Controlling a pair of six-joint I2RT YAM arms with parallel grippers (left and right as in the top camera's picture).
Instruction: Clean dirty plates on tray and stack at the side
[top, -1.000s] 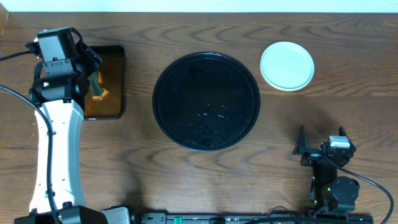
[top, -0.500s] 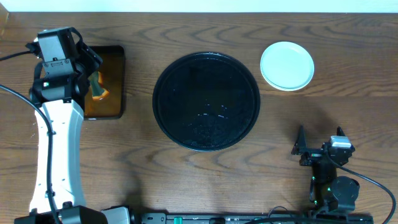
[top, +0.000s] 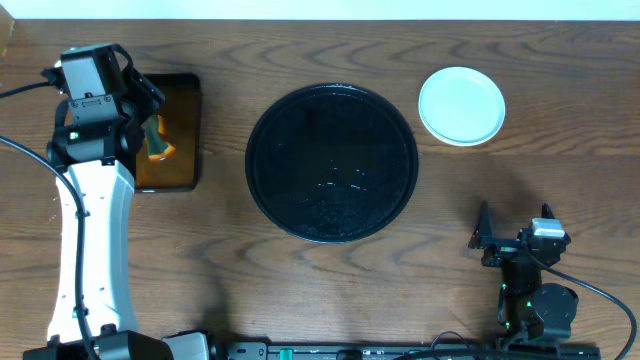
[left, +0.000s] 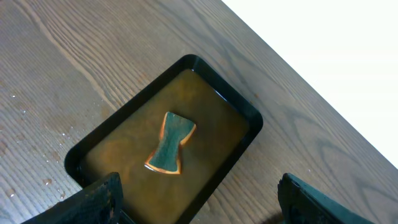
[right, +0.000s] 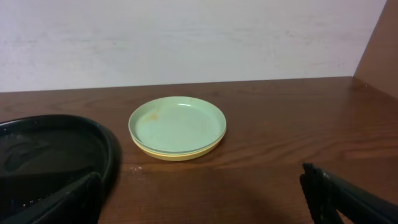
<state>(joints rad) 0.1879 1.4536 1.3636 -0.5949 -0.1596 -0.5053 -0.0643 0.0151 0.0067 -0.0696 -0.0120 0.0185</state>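
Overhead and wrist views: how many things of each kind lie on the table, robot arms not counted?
Black round tray: 1
Pan of brown liquid: 1
Sponge in the pan: 1
Plates told apart in the stack: 2 (mint on yellow)
Total: 5

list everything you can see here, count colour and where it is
tray: one, glossy black, round, middle of the table, no plate on it
plates: one stack, pale mint on top and pale yellow under it, on the table beyond the tray's right side; how many are in the stack cannot be told
pan: one, black, rectangular, left of the tray, holding brownish liquid
sponge: one, green with an orange edge, lying in the pan's liquid
table: one, brown wood, under everything
left gripper: one, black fingers, open, above the pan
right gripper: one, black, open, near right part of the table, pointed toward the plates
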